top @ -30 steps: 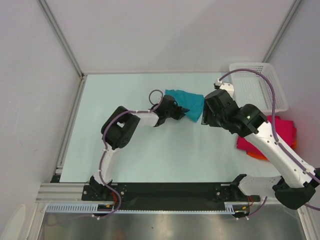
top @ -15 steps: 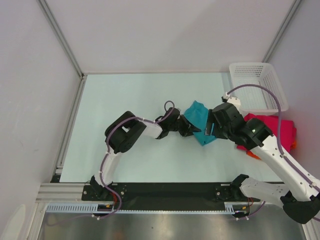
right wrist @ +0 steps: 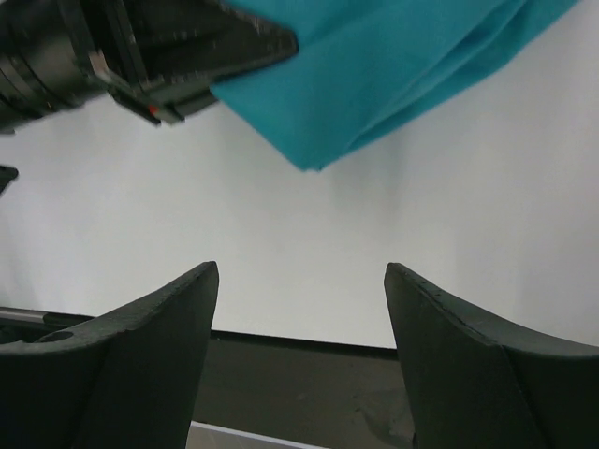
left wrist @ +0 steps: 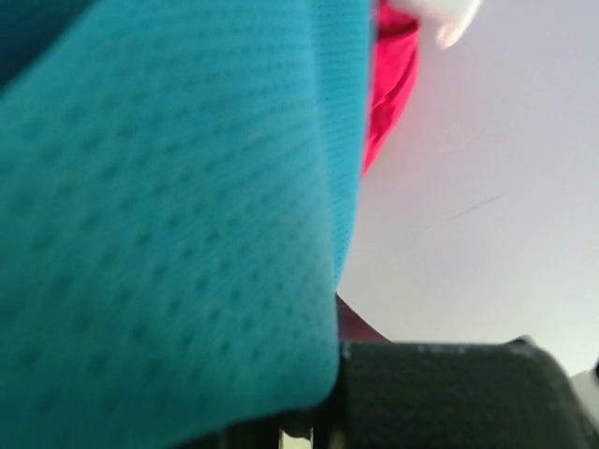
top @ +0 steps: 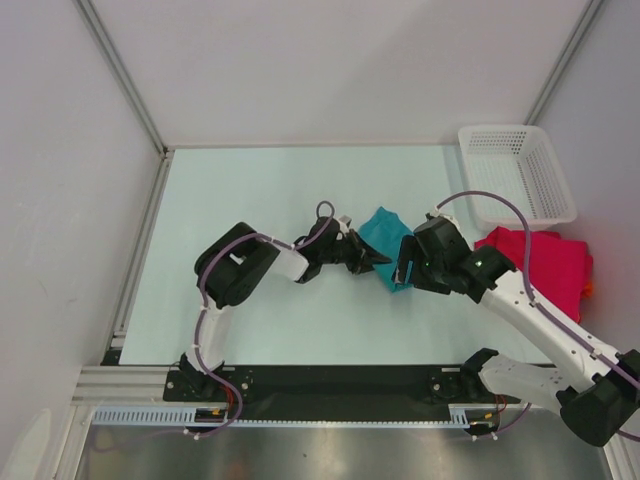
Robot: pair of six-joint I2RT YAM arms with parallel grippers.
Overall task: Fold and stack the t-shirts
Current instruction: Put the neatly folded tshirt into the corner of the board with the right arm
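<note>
Top external view shows you the left gripper clamped on the teal t-shirt. Your right gripper hangs just beside it, fingers apart and empty.

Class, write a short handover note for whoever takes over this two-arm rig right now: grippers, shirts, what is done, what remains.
Left gripper: shut on the teal t-shirt, which is bunched up at mid-table.
Right gripper: open and empty, just right of that shirt.
Pink t-shirt: at the table's right edge, lying over an orange t-shirt that shows only as an edge.
Done: pink and orange look stacked; how neatly they are folded cannot be told.
Left: fold the teal shirt, probably with both grippers, and put it on the pink one.
</note>
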